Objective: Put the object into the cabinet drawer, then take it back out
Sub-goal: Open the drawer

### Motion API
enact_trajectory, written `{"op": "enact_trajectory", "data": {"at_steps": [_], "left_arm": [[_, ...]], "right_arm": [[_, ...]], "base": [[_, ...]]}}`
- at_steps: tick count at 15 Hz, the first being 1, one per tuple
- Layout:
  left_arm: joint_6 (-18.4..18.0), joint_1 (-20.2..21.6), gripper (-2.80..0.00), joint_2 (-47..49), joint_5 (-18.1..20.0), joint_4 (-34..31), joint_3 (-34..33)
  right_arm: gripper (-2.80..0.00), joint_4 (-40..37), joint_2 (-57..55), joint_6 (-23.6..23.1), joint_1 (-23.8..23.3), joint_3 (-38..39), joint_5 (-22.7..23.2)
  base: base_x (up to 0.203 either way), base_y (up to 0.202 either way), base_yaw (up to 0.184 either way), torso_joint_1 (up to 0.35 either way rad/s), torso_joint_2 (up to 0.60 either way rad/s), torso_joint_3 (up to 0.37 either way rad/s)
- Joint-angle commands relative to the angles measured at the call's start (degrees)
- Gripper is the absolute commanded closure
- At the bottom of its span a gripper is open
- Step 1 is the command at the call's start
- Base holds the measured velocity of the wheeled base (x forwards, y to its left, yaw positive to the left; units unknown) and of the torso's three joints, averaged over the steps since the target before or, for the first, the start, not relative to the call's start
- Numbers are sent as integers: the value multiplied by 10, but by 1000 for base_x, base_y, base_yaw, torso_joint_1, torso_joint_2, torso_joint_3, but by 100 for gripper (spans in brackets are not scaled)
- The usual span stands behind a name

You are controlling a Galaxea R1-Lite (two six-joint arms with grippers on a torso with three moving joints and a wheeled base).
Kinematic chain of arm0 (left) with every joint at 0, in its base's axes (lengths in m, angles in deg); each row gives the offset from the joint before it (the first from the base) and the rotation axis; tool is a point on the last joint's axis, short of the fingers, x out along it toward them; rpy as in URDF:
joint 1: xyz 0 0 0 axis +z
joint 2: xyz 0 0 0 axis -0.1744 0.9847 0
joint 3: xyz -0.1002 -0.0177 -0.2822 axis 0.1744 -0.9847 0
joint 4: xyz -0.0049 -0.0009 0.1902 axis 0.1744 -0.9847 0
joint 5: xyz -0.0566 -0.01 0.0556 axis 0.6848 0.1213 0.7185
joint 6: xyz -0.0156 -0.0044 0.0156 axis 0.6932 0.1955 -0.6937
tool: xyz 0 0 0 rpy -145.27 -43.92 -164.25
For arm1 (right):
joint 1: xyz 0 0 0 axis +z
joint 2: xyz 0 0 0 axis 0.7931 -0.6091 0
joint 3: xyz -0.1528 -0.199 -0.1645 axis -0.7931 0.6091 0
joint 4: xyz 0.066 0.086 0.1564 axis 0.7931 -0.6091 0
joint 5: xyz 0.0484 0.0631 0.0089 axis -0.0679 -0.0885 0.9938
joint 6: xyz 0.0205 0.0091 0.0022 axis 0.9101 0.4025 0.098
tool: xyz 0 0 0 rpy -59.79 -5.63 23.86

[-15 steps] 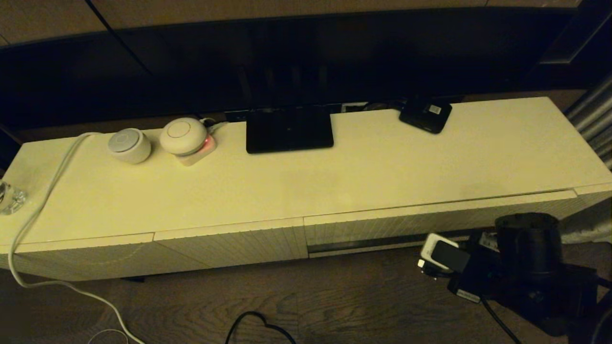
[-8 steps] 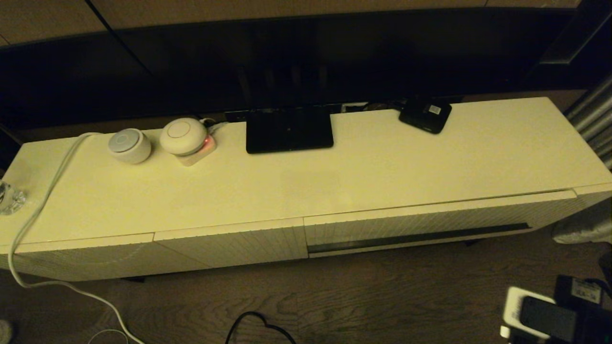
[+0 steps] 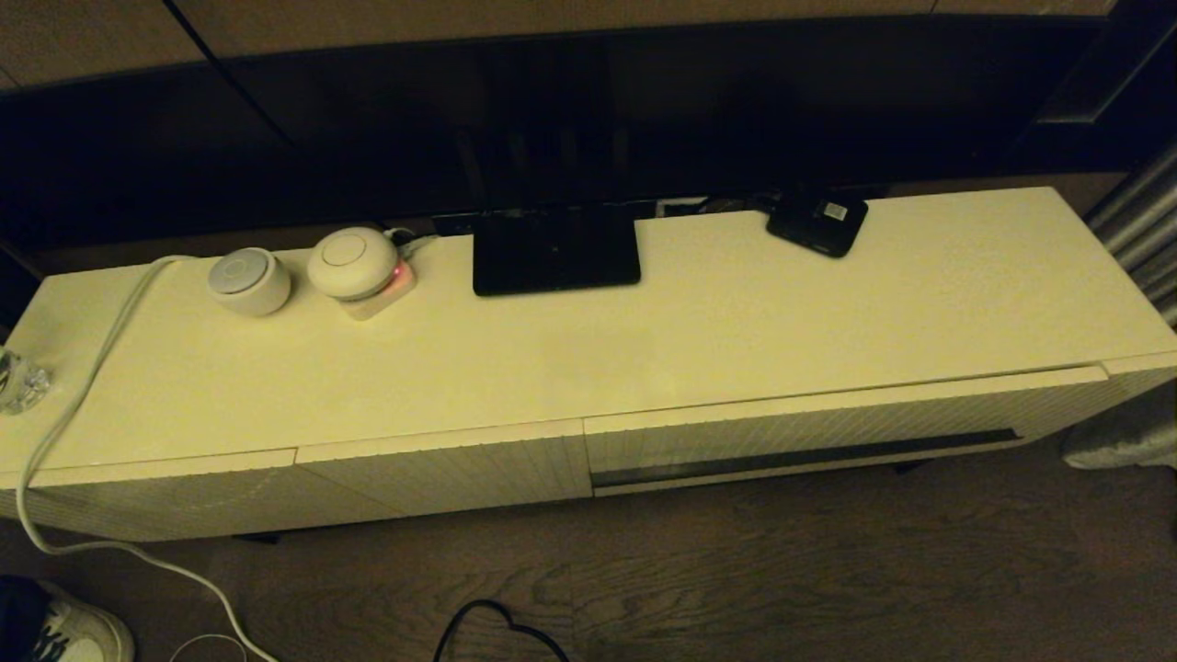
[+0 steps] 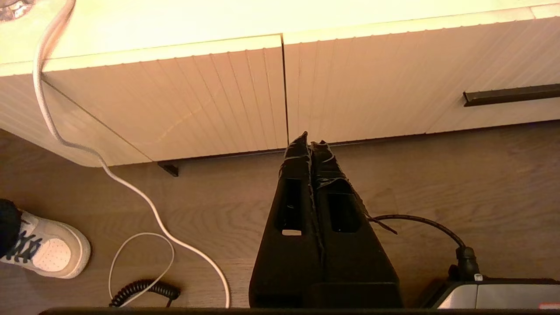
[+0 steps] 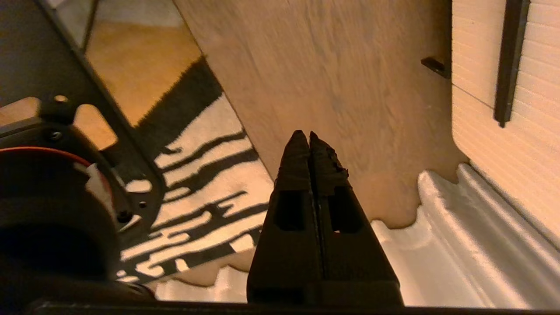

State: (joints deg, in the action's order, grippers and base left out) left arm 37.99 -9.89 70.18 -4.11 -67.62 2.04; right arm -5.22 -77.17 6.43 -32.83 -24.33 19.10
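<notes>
The cabinet drawer [image 3: 809, 425] is pushed in flush, its ribbed cream front and long dark slot [image 3: 800, 460] at the right of the low cabinet. It also shows in the left wrist view [image 4: 437, 74] and the right wrist view [image 5: 538, 131]. The object is out of view in every frame. Neither arm shows in the head view. My left gripper [image 4: 309, 139] hangs shut and empty over the wooden floor, in front of the seam between the two cabinet fronts. My right gripper [image 5: 305, 134] is shut and empty low over the floor, off the drawer's right end.
On the cabinet top stand a black screen foot [image 3: 555, 250], a small black box with a white label [image 3: 818, 225] and two round white devices [image 3: 248, 280]. A white cable [image 3: 83, 395] trails to the floor. A shoe [image 3: 74, 634], a curtain hem [image 3: 1122, 437] and a striped rug [image 5: 197, 183] lie nearby.
My right arm has drawn back from in front of the drawer, up and to the right, out of the head view. A shoe has come in at the bottom left.
</notes>
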Motion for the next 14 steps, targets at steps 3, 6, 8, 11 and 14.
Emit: {"op": "enact_trajectory", "data": {"at_steps": [3, 6, 8, 11, 14], "left_arm": [[0, 0, 0, 0, 0, 0, -1], [0, 0, 0, 0, 0, 0, -1], [0, 0, 0, 0, 0, 0, -1], [0, 0, 0, 0, 0, 0, -1], [0, 0, 0, 0, 0, 0, -1]], "right_arm": [[0, -10, 10, -42, -29, -2, 55], [0, -19, -19, -58, -14, -5, 67], [0, -17, -60, -78, -7, -9, 82], [0, 38, -155, -82, -2, -19, 98], [0, 124, -256, -58, 7, -48, 104]], "base": [[0, 0, 0, 0, 0, 0], [0, 0, 0, 0, 0, 0], [0, 0, 0, 0, 0, 0], [0, 0, 0, 0, 0, 0], [0, 0, 0, 0, 0, 0]]}}
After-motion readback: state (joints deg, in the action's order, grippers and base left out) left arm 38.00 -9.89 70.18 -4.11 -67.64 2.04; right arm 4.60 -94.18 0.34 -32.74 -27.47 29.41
